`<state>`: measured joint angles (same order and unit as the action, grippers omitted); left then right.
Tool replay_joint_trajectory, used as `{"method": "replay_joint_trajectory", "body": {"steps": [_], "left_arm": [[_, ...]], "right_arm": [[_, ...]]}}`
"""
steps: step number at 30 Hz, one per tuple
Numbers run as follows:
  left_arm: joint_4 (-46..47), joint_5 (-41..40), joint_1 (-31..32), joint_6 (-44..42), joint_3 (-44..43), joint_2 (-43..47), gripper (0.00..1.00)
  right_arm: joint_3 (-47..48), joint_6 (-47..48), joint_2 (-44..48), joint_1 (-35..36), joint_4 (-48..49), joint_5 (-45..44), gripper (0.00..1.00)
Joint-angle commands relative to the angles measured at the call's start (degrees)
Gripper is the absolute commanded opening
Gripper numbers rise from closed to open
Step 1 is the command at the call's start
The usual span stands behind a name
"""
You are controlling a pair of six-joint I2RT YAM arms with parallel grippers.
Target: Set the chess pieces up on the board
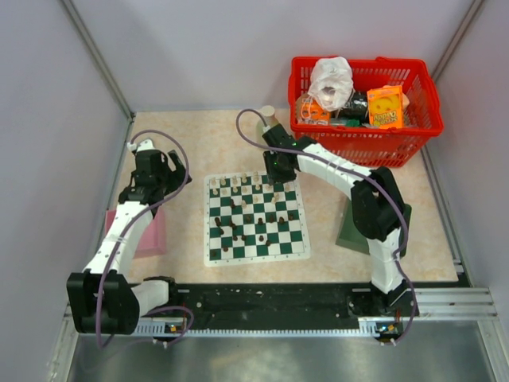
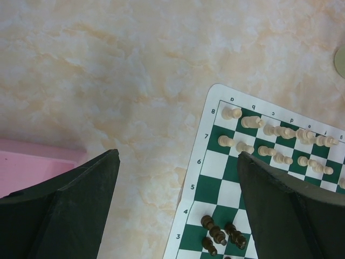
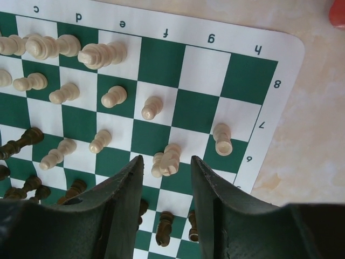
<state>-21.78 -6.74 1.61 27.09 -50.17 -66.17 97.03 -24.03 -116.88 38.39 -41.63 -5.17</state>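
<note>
Right wrist view gave you the clearest read on progress. The board lay flat on the table, and the cream pieces were gathered at its rank-eight end. Files c to e of the back rank were filled, while f8, g8 and h8 stood bare. A ragged line of cream pawns ran along rank seven, several of them off their squares. One cream pawn straddled the line between ranks seven and six.

Your right gripper hovered low with its fingers partly spread. A gap showed on either side of two cream pieces leaning together between the fingertips, so it gripped nothing.

Your left gripper hung over the table just beside the board's a-file edge, its fingers spread wide and empty.

The dark pieces were bunched around the middle ranks. Some looked tipped over, though you could not be sure.

By my judgement, the cream side was a little past halfway: the right-hand back rank needed filling and the pawns needed straightening. The dark side was hardly begun, with its home ranks yet to be laid out.
</note>
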Motion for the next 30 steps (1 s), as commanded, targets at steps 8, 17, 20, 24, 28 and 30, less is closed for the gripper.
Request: {"method": "replay_joint_trajectory", "body": {"steps": [8, 17, 20, 24, 28, 30], "left_arm": [[0.34, 0.50, -0.55, -1.52, -2.74, -0.28, 0.95], [0.42, 0.68, -0.73, -1.25, -1.86, -0.01, 0.95], [0.51, 0.77, -0.73, -1.34, -2.12, -0.18, 0.95], [0.51, 0.85, -0.73, -1.34, -2.21, -0.27, 0.95], [0.51, 0.59, -0.82, -1.16, -2.12, -0.27, 0.95], [0.51, 0.59, -0.90, -1.25, -2.03, -0.27, 0.95]], "right_arm": [[0.35, -0.58, 1.30, 0.63, -0.56, -5.72, 0.40], [-3.08, 0.91, 4.90, -4.29, 1.64, -7.05, 0.40], [-3.16, 1.88, 5.35, -4.29, 2.07, -4.51, 0.41], [-5.01, 1.09, 6.57, -3.41, 3.83, -0.02, 0.41], [-4.93, 0.74, 7.02, -0.52, 4.97, 1.38, 0.42], [-4.31, 0.83, 6.76, 0.97, 5.67, 1.91, 0.42]]}}
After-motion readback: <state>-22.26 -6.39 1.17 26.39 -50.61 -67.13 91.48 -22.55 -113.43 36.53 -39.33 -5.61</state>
